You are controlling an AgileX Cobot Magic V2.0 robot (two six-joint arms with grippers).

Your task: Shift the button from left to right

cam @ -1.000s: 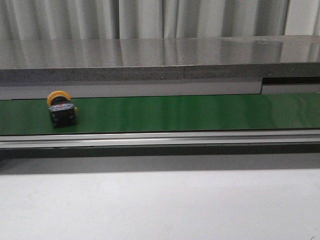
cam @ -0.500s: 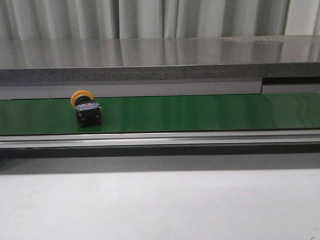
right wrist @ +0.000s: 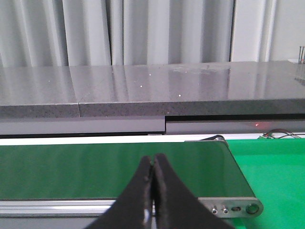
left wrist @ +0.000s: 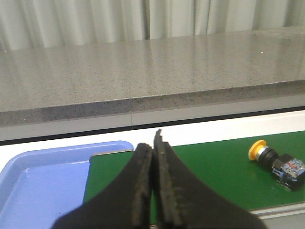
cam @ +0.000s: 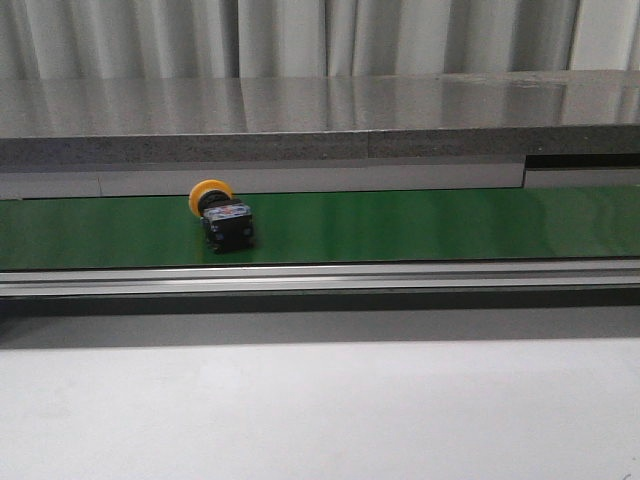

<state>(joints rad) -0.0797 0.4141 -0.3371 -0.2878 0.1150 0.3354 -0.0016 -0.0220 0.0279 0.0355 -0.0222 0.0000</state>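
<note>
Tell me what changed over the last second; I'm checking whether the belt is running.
The button has travelled rightward along the green conveyor belt, lying on its side as before, untouched. Neither arm appears in the front view. The left gripper and right gripper are shut, holding nothing.

The button [cam: 222,217] lies on its side on the green conveyor belt [cam: 420,225], left of the belt's middle, its yellow-orange cap turned toward the back and its black body toward the front. A silver rail [cam: 320,277] runs along the belt's near edge. Behind the belt stands a grey stone ledge [cam: 320,120] before pale curtains [cam: 300,35]. A bare white worktop [cam: 320,410] fills the foreground.
</note>
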